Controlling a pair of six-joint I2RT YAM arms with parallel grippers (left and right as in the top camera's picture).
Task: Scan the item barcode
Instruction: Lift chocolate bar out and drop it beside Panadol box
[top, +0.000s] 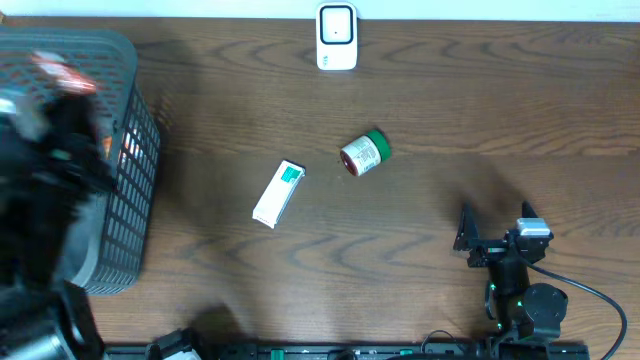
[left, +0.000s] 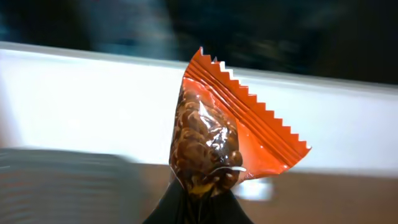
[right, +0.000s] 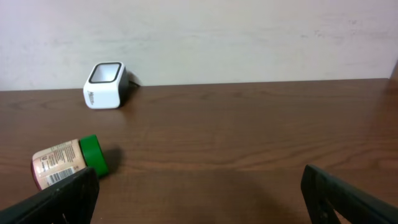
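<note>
- At the far left the mesh basket (top: 135, 180) stood on the table. As far as the blurred overhead view showed, our left gripper (left: 198, 193) hung above it, clenched on the bottom corner of the orange snack packet (left: 217, 130), the item to scan.
- We held only a corner of slick film, so we judged a quick swing could make the packet slip or twist. We saw no barcode on the face that showed, so it might reach the reader facing the wrong way.
- Further right lay a white box (top: 278, 193).
- The scanner (top: 337, 37) sat at the far edge, well apart from the packet.
- Beside the box, the green-lidded jar (top: 364, 153) lay on its side, and a low carry could set it rolling.
- At the right, our right gripper (right: 199, 186) stood spread wide, grasping nothing.
</note>
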